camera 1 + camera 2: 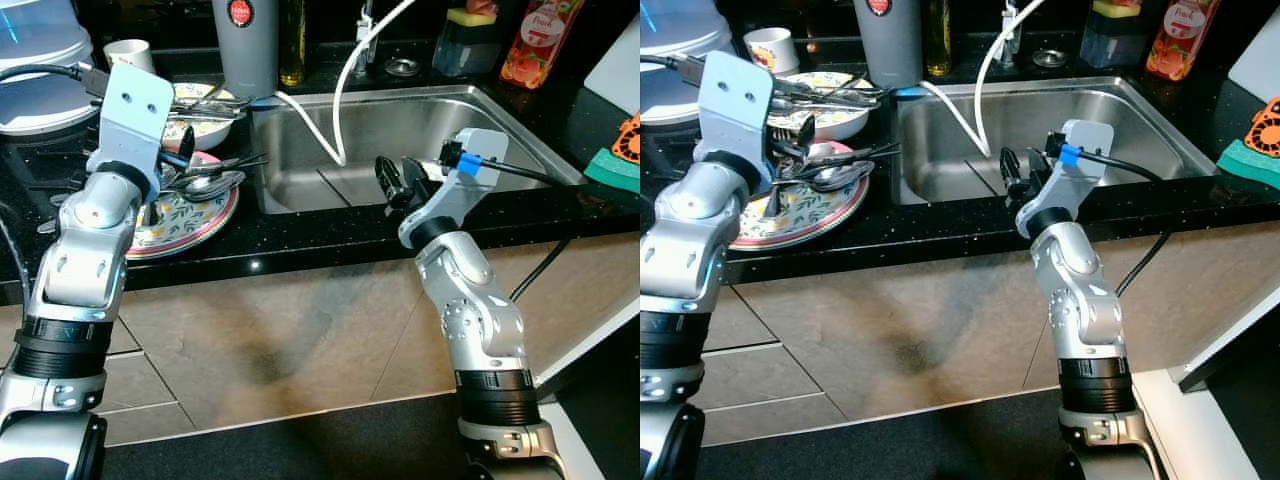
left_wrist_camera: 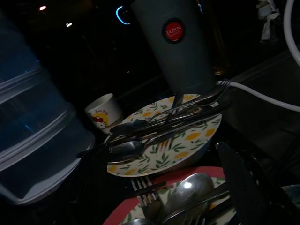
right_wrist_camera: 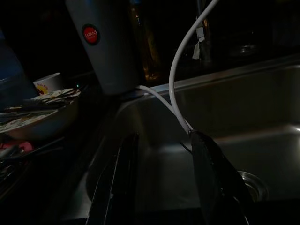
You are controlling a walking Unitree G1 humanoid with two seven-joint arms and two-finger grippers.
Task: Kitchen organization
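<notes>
Spoons (image 2: 129, 150) and forks (image 2: 197, 101) lie across a lemon-patterned bowl (image 2: 197, 140) beside a grey tumbler (image 2: 173, 42).

Cutlery-laden plates (image 1: 190, 215) left of, seemingly beside, sink (image 1: 400, 140)

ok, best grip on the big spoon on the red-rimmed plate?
Probably the handle, not the bowl. The spoon lies flat on the red-rimmed plate among other cutlery, its rounded bowl giving the fingers little to pinch. The handle runs away from the sink, so the left gripper, hovering there, could come from above and close across it.
</notes>
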